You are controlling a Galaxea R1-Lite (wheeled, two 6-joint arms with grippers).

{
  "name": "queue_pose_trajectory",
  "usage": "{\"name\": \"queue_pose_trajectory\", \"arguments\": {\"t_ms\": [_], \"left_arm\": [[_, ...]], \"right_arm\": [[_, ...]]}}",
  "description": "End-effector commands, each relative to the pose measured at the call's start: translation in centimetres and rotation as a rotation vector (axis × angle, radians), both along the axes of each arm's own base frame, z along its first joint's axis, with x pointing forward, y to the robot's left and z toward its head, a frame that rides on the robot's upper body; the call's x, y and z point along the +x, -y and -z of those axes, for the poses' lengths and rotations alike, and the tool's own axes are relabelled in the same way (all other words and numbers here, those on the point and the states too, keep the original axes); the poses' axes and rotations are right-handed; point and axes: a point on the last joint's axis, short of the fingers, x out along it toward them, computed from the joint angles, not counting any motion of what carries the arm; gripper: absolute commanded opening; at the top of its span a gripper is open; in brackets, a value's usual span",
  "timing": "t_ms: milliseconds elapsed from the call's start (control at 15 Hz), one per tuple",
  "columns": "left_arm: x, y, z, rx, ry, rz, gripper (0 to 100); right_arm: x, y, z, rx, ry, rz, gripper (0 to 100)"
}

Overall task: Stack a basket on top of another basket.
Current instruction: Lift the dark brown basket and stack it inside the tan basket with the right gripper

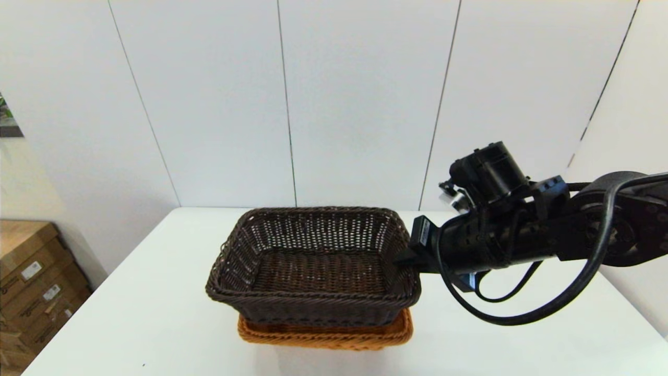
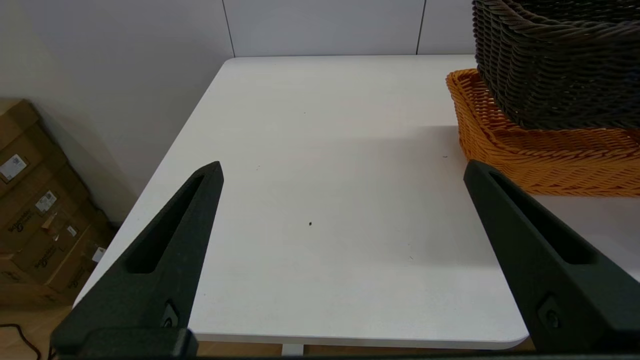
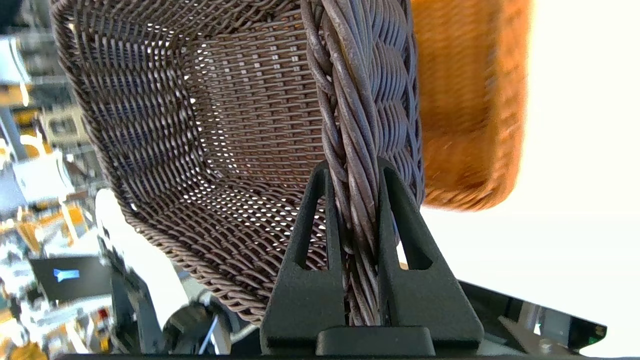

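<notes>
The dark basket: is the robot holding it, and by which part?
Yes. The right hand is shut on the dark basket, pinching the braided rim of its right end wall. The left hand is open, holding nothing.

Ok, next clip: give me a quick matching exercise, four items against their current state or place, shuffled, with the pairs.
Items:
1. dark basket
2. orange basket
3. left gripper
4. right gripper

States:
A. open over bare table
B. underneath, on the table
C. shut on a braided rim
D. on top, held at its right rim

Pairs: 1-D, 2-B, 3-A, 4-C
</notes>
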Motion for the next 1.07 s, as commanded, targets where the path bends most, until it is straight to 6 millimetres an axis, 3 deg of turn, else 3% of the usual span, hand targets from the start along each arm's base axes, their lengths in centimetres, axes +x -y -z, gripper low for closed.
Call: {"name": "queue_pose_trajectory", "arguments": {"t_ms": [67,1067], "left_arm": [[0.0,0.0,0.0,0.000,-0.002,0.000,100],[0.0,0.0,0.0,0.000,-0.002,0.000,100]], "right_arm": [[0.3,0.5,0.2,-0.002,-0.014,0.018,0],[-1.1,-0.8,0.2,0.013,-0.019,-0.051,0]]}}
